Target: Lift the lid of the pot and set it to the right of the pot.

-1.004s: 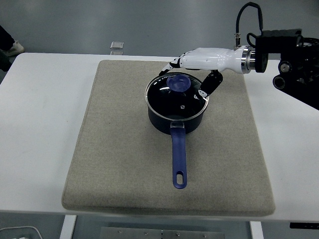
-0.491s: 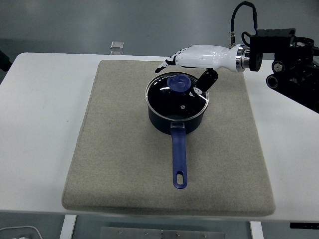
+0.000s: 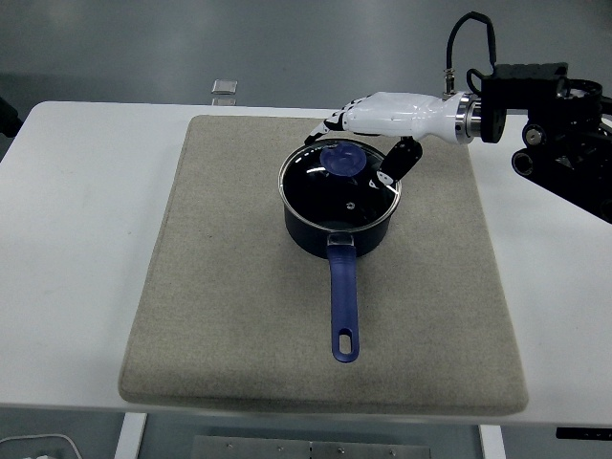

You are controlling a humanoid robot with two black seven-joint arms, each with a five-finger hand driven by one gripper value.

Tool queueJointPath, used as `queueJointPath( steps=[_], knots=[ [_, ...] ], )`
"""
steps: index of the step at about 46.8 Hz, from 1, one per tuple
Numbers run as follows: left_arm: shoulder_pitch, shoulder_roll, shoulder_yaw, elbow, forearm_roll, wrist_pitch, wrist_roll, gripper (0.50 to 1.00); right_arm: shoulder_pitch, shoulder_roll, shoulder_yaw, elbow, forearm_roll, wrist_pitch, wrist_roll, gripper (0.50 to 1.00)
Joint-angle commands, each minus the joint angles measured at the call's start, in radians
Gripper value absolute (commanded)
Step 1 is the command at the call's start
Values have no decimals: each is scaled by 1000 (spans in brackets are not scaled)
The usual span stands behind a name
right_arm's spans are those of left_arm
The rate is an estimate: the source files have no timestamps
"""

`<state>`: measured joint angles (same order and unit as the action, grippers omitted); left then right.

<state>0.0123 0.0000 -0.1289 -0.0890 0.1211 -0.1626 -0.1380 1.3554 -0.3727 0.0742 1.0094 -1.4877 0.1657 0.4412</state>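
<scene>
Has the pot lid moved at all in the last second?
No. The pot lid sits on the saucepan as before, its knob in the same spot on the mat; only the right hand shifted above it.

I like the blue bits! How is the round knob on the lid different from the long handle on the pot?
The knob is small, round and paler blue; the handle is long, straight and darker blue. The knob sits on top of the glass lid; the handle sticks out sideways toward the table's near edge, with a hole at its end. Both are blue.
</scene>
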Motion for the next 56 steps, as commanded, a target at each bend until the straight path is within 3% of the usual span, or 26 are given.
queueJointPath(
  steps=[1, 56],
  knots=[
    [0, 0, 0, 0, 0, 0, 0, 1000, -1, 0, 1, -2, 0, 0, 1, 911],
    [0, 0, 0, 0, -1, 0, 0, 1000, 15, 11, -10, -46, -74, -17, 2, 911]
  ],
)
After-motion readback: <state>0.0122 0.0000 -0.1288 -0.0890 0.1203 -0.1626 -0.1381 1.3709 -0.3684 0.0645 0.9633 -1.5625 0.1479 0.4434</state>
